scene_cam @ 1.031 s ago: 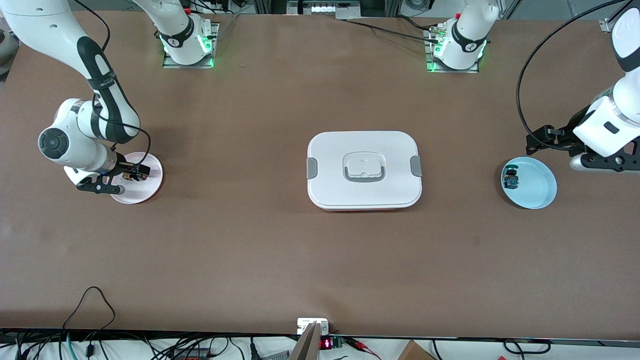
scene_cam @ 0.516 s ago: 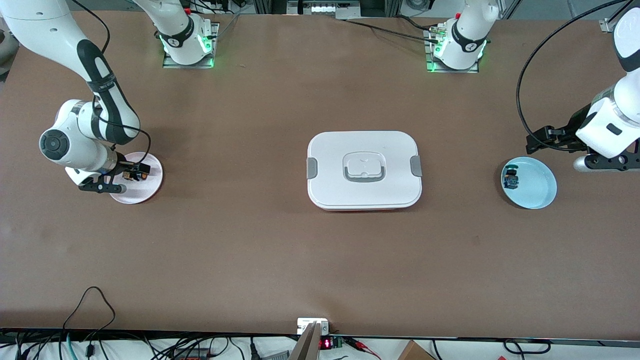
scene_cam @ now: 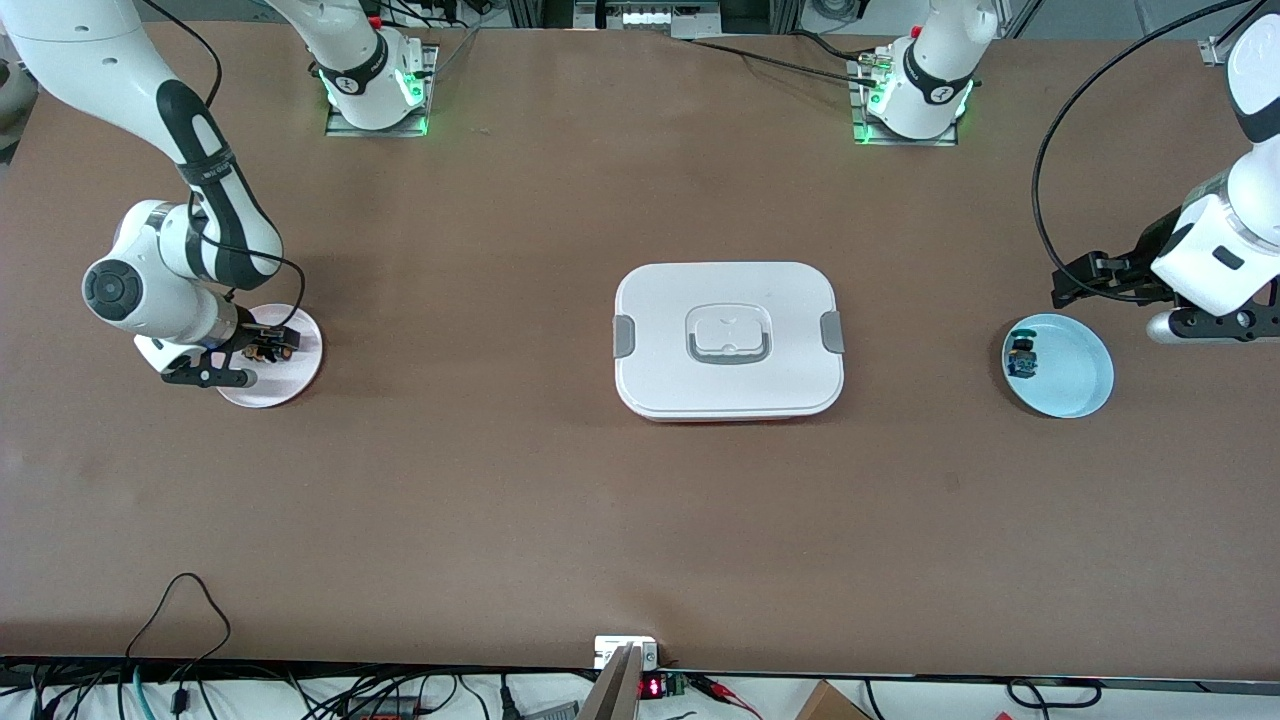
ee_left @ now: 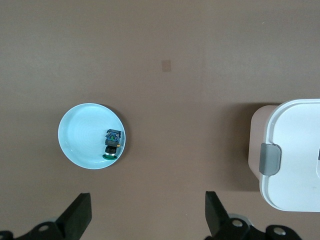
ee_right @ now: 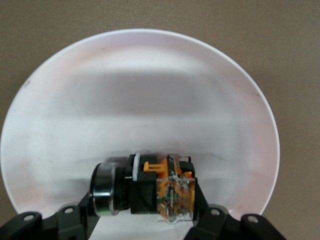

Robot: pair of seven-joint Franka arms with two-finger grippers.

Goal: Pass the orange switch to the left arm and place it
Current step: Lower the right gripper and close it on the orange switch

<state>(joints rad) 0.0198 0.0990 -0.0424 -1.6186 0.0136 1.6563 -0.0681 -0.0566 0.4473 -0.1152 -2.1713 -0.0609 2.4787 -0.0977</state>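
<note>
My arms are glossy white with rounded joint housings and black bands; the right arm [scene_cam: 150, 280] has a dark round cap on one joint. Black cables loop along both, widest beside the left arm [scene_cam: 1225, 240]. Bases glow green on metal plates. My grippers are matte black with visible screw holes.

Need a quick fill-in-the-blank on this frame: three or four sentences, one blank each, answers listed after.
1. The right gripper is closing its jaws on the small black orange switch, which sits on the round ____ plate.
2. The left gripper hangs with jaws ____ beside the round pale blue plate.
3. The small black switch with blue-green parts lies ____ the pale blue plate.
4. The large flat white box has its lid ____.

Missing words: pink; open; on; on
</note>
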